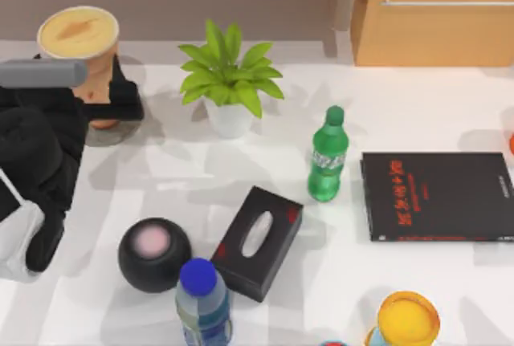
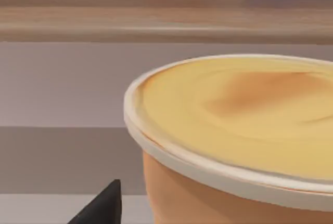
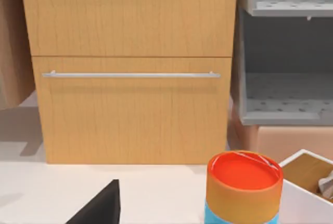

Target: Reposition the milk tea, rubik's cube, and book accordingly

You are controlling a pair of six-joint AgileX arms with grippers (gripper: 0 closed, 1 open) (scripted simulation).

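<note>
The milk tea point(image 1: 88, 49), a tall orange-brown cup with a creamy flat top, stands at the table's far left back corner. My left gripper point(image 1: 106, 101) reaches in from the left and straddles the cup's lower body, with one black finger point(image 1: 128, 97) beside its right side. In the left wrist view the cup point(image 2: 234, 130) is very close, and a dark fingertip point(image 2: 101, 208) sits just apart from its wall; the gripper looks open. One fingertip point(image 3: 101, 208) of my open right gripper shows off-centre in the right wrist view. The rubik's cube is out of view.
A potted plant point(image 1: 229, 81), green bottle point(image 1: 328, 157), black tissue box point(image 1: 257, 242), black sphere point(image 1: 154, 255) and blue-capped bottle point(image 1: 202, 302) crowd the middle. A thin black book point(image 1: 438, 196) lies right, a yellow round-topped thing point(image 1: 408, 320) near the front. A wooden cabinet point(image 3: 130, 78) faces my right wrist.
</note>
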